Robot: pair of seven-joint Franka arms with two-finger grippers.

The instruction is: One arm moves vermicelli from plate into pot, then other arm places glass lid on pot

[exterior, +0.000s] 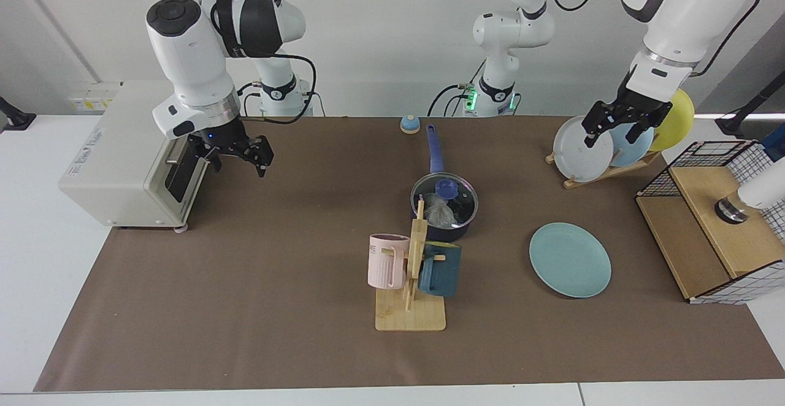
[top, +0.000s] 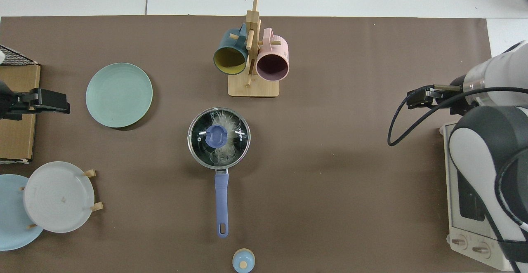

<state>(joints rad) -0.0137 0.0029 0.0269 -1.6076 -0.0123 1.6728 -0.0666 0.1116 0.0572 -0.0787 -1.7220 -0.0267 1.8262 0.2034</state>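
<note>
Far left, at 9 o'clock of the pot point(exterior: 459, 230): right gripper point(exterior: 236, 156), claw spread wide and holding nothing, still moving, just beside the toaster oven point(exterior: 122, 148) door, well apart from the cookware, likely to keep the centre free.

Centre: pot with glass lid point(exterior: 460, 200) seated flat on its rim, vermicelli point(exterior: 438, 211) showing pale through the glass, handle point(exterior: 434, 148) pointing to 12 o'clock. Looks finished on both steps. Crowded at 7 o'clock by the mug rack point(exterior: 417, 259), nearly touching the pot wall; open at 3 and 9 o'clock, so best reached from above or the sides.

At 4 o'clock: plate point(exterior: 570, 260), bare, with brown mat point(exterior: 245, 283) clear all round.

Far right, at 2 o'clock: left gripper point(exterior: 616, 130), fingers apart and empty, waiting in front of the plate rack point(exterior: 604, 173), close to its white plate, so little room there for a swing.
</note>
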